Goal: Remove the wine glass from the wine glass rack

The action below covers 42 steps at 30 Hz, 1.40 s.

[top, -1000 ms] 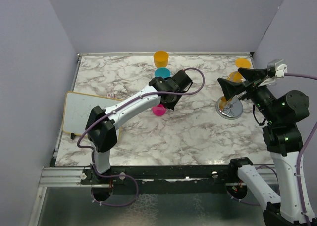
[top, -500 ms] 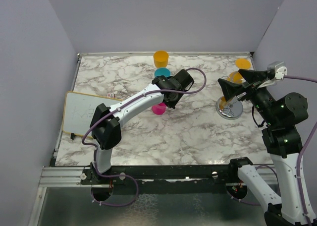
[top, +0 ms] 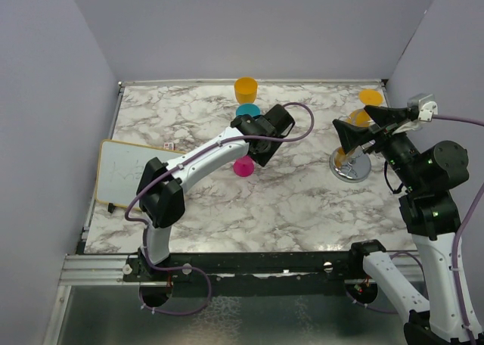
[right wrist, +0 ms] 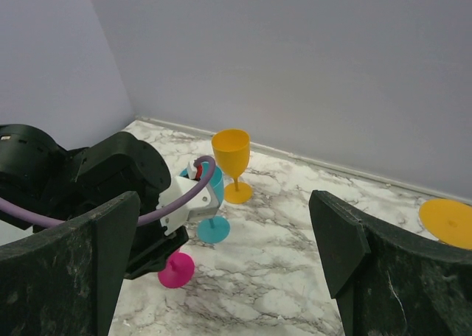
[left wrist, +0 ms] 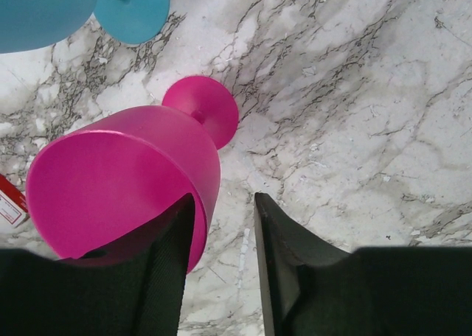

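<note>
Pink wine glass (left wrist: 125,181) stands upright well left of the wine glass rack (top: 350,167), my left gripper (left wrist: 223,203) narrowly parted astride its rim, right gripper (right wrist: 225,203) wide and empty by the rack; it looks light, stiff and slick, so I'd pinch the bowl wall.

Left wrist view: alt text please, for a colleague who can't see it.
The left claw, its dark fingers slightly parted, straddles the rim of a pink wine glass standing on the marble table. A teal glass sits at the top left corner.
</note>
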Tool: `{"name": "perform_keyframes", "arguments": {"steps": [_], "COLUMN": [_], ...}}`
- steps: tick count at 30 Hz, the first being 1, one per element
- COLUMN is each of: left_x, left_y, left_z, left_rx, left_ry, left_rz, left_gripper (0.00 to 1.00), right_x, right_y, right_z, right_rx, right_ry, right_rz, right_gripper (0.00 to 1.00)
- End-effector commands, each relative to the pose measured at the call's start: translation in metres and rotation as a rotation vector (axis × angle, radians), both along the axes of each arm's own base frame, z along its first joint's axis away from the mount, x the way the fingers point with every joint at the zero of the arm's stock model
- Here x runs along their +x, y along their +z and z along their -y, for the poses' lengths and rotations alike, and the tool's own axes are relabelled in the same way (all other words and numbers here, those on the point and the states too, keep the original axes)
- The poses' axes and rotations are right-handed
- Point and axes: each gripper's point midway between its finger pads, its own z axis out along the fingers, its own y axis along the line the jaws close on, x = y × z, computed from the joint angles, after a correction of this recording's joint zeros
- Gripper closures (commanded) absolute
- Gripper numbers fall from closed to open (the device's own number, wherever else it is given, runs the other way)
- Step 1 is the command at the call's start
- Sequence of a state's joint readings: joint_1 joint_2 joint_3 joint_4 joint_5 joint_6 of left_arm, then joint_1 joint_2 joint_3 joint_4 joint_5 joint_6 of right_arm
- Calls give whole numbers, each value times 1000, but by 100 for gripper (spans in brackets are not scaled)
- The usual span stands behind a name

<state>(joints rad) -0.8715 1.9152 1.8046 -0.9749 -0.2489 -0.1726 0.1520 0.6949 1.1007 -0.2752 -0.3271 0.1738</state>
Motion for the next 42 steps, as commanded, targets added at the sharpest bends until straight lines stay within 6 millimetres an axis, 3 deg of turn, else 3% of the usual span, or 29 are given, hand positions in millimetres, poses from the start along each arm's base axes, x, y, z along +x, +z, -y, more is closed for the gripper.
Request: {"name": "perform_keyframes", "arguments": {"steps": [1, 10, 24, 31, 37, 42], "left_x": [3, -3, -20, -32, -40, -45], "left_y": [31, 73, 190, 232, 227, 220], "left_z": [-6, -16, -15, -15, -27, -47], "left_rx": [-35, -124, -507, -668, -698, -703], "left_ry": [-7, -9, -138, -234, -246, -212], "left_rz": [75, 169, 490, 678, 755, 813], "left_gripper": [56, 36, 23, 15, 10, 5], "right_x": [4, 7, 15, 28, 38, 55], "right_y": [5, 3, 4, -1, -3, -6], "right_z": [3, 4, 7, 5, 4, 15], "right_rx": [-3, -7, -14, -6, 2, -35], "right_ry": [-23, -34, -57, -58, -69, -143], "right_rz": [28, 13, -69, -158, -205, -246], "right_gripper": [0, 0, 0, 0, 0, 0]}}
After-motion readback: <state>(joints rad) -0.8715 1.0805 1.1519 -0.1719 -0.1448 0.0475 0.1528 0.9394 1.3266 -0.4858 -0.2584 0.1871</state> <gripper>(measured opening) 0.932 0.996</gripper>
